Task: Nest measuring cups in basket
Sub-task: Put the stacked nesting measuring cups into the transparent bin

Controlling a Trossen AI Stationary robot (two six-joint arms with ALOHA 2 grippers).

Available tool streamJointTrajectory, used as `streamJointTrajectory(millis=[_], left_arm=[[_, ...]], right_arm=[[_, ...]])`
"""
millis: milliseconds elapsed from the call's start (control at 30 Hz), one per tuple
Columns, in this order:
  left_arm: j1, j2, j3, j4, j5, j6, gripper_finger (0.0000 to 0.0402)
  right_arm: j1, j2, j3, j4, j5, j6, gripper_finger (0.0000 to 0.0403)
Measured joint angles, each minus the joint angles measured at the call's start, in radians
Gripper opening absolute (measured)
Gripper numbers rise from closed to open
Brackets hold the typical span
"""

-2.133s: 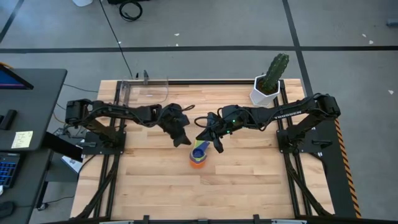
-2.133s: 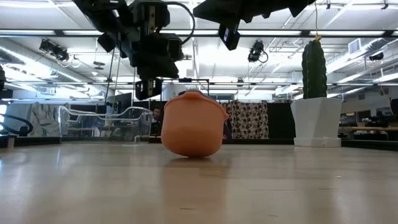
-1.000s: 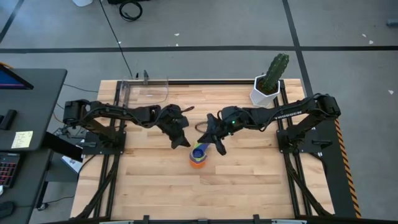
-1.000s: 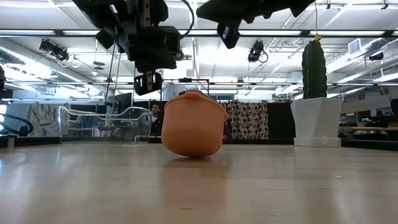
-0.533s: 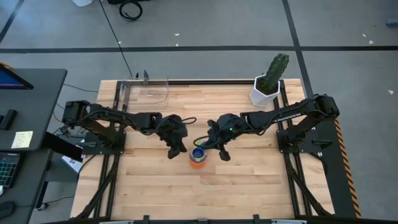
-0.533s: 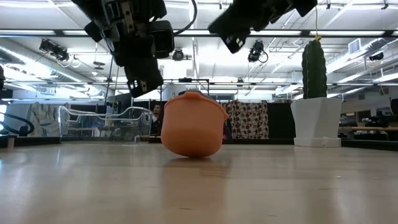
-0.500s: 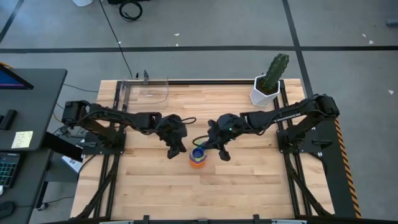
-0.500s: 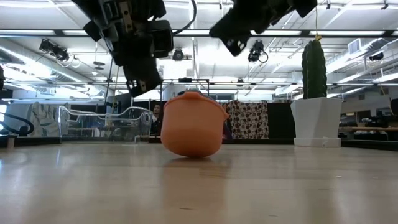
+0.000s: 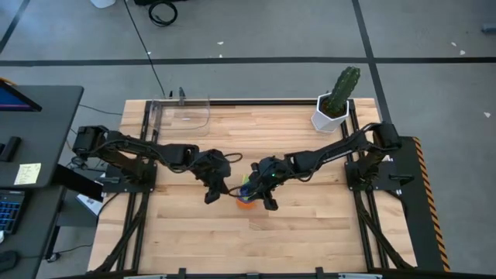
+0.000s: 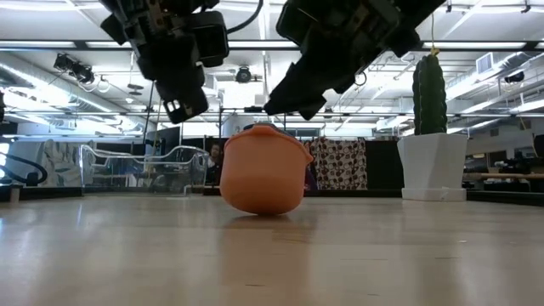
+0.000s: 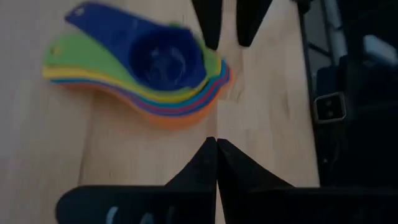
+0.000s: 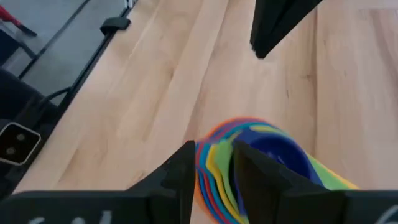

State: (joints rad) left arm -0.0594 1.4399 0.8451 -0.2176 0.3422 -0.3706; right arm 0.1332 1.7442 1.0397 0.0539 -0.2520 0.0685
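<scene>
Wood table (image 9: 310, 225) — cup stack (image 11: 149, 74) mid; L gripper (image 11: 216, 149) clenched beside it, R gripper (image 12: 211, 163) parted over stack edge.

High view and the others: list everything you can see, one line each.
Measuring cups: one nested stack, dark blue on top, green, yellow and orange rims below; middle of the table.
Basket: one, clear, far left corner of the table, nothing seen in it.
Cactus pot: one, white with a green cactus, far right corner.
Table: one, light wood.
Desk: one, dark, left of the table, with a yellow note.
Left end effector: shut, just left of the stack, apart from it.
Right end effector: slightly open, fingers astride the stack's rim.
</scene>
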Motion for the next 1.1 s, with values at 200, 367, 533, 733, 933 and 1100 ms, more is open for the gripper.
streamJointTrajectory(millis=[200, 367, 533, 733, 933, 1100], left_arm=[[-0.054, 0.000, -0.001, -0.009, -0.081, -0.003, 0.0005], [-0.089, 0.004, -0.001, -0.004, -0.135, -0.005, 0.0005], [-0.113, 0.016, 0.000, 0.003, -0.147, -0.011, 0.0005], [-0.132, 0.040, -0.003, 0.001, -0.163, -0.034, 0.0006], [-0.131, 0.067, -0.001, 0.043, -0.170, -0.056, 0.0006], [-0.143, 0.108, -0.003, 0.052, -0.170, -0.093, 0.0006]], right_arm=[[0.014, 0.007, 0.000, 0.020, 0.006, 0.007, 0.0114], [0.026, 0.006, 0.001, -0.004, 0.066, -0.005, 0.0114], [0.029, 0.006, 0.000, -0.007, 0.129, -0.025, 0.0115], [0.030, 0.006, 0.000, -0.009, 0.103, -0.012, 0.0114], [0.039, 0.021, 0.001, -0.034, 0.096, 0.007, 0.0114], [0.049, 0.057, 0.000, -0.019, 0.102, 0.017, 0.0114]])
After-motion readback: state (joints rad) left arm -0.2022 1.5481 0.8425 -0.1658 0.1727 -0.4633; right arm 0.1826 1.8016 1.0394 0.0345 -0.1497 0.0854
